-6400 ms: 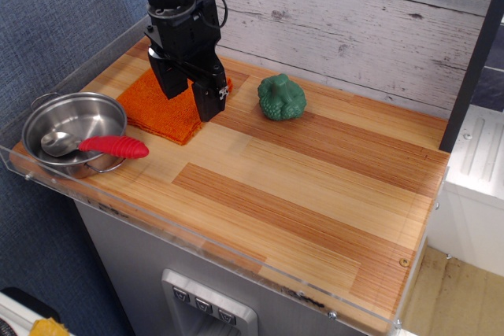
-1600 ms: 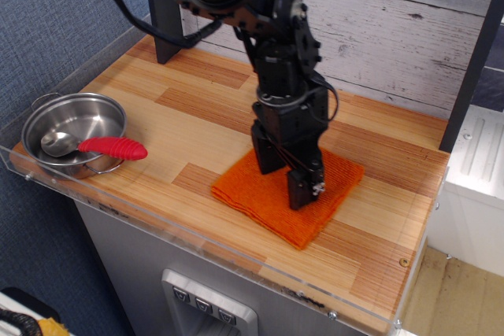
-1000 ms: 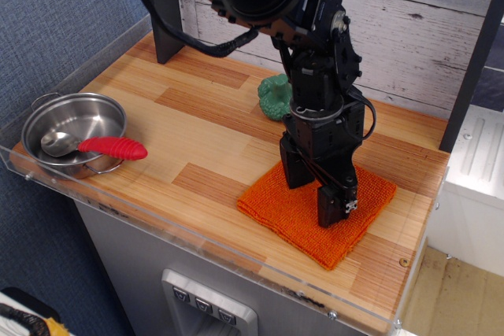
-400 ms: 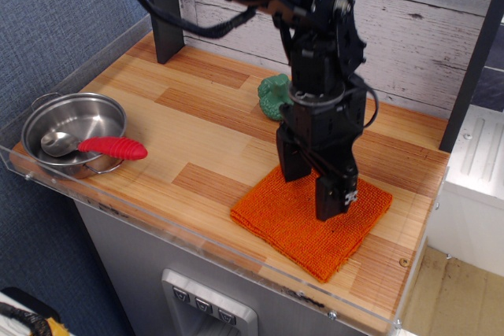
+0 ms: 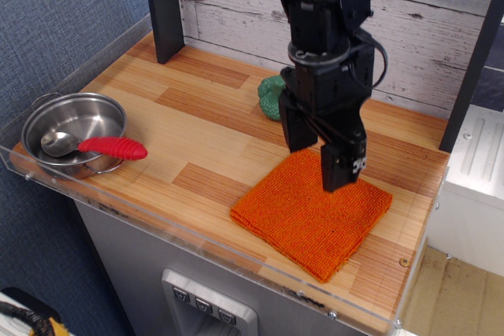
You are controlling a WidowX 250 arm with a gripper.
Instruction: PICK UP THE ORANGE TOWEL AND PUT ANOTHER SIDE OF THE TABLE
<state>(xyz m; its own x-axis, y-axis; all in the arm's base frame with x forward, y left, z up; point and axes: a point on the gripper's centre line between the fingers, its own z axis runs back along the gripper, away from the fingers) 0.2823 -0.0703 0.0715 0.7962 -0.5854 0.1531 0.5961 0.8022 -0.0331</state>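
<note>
The orange towel [image 5: 311,212] lies flat and folded near the front right of the wooden table [image 5: 197,127]. My black gripper [image 5: 319,164] hangs above the towel's far edge. Its two fingers [image 5: 340,164] are spread apart and hold nothing. The gripper is lifted off the cloth. The arm rises up behind it to the top of the view and hides part of the back wall.
A green broccoli-like toy [image 5: 272,97] sits behind the gripper, partly hidden by it. A steel pot [image 5: 72,129] with a red-handled spoon [image 5: 113,147] stands at the front left corner. A dark post [image 5: 163,9] stands at the back left. A clear acrylic edge [image 5: 197,234] runs along the front.
The towel was carried from the back left to the front right and set down. In the last half second the gripper has let go and risen off it.
</note>
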